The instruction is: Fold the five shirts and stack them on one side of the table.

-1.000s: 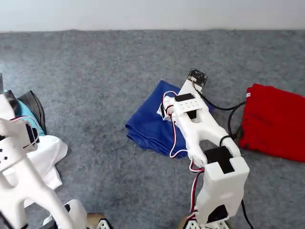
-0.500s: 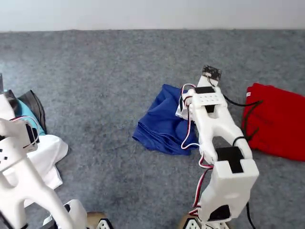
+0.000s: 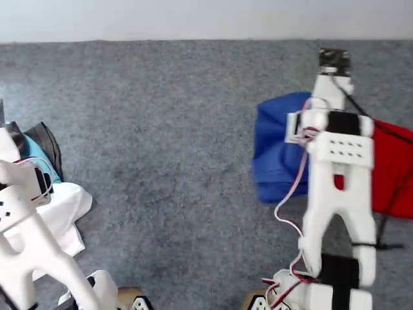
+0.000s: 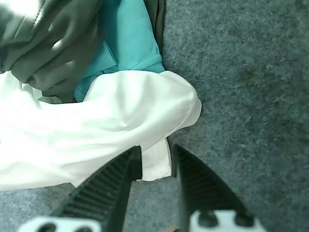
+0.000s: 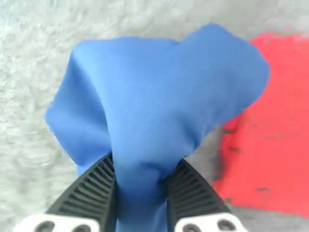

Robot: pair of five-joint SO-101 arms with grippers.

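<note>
Right gripper [image 5: 143,164] pinched tight on blue shirt [image 5: 159,96]
Bunched cloth could've dragged the red shirt [image 5: 270,125] at right out of fold

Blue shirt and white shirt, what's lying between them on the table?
Nothing; in the high view the stretch of grey table between blue shirt and white shirt is bare.
</note>
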